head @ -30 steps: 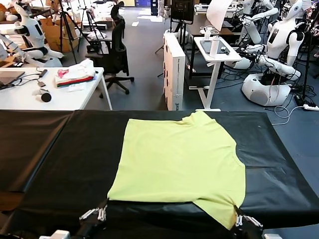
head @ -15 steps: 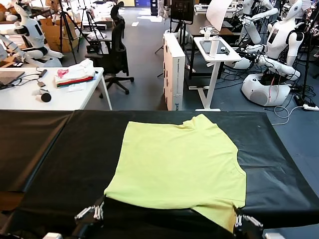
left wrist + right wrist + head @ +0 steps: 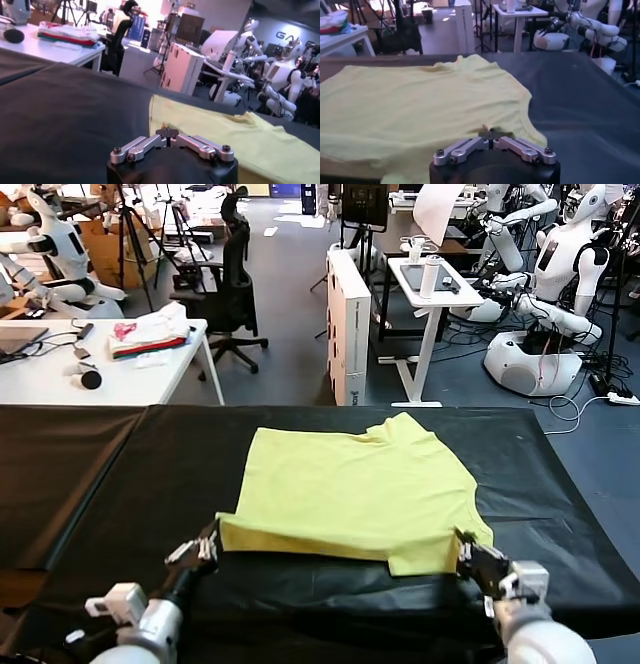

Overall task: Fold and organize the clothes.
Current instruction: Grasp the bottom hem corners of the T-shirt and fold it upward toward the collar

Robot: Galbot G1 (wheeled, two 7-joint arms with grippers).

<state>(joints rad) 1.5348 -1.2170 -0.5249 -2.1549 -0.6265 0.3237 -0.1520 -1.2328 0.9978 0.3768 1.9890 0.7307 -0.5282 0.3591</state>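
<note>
The lime yellow-green T-shirt (image 3: 355, 484) lies on the black table, its near side lifted and folded a little way back over the body. My left gripper (image 3: 214, 536) is shut on the shirt's near left corner; in the left wrist view the jaws (image 3: 168, 133) pinch the yellow fabric (image 3: 260, 145). My right gripper (image 3: 462, 542) is shut on the near right corner; in the right wrist view the jaws (image 3: 491, 134) hold the cloth (image 3: 415, 105). The neck (image 3: 382, 430) points to the right. No printed graphic shows.
The black table (image 3: 110, 484) runs across the view. Beyond it stand a white desk (image 3: 110, 364) with a heap of white, pink and red fabric (image 3: 150, 332), an office chair (image 3: 232, 294), a white box (image 3: 350, 324), a small stand (image 3: 432, 289) and other robots (image 3: 560, 274).
Both grippers have moved up and away from the near edge with the shirt's near side. The near side is now held up, partway folded back, and the shirt looks shorter from front to back.
</note>
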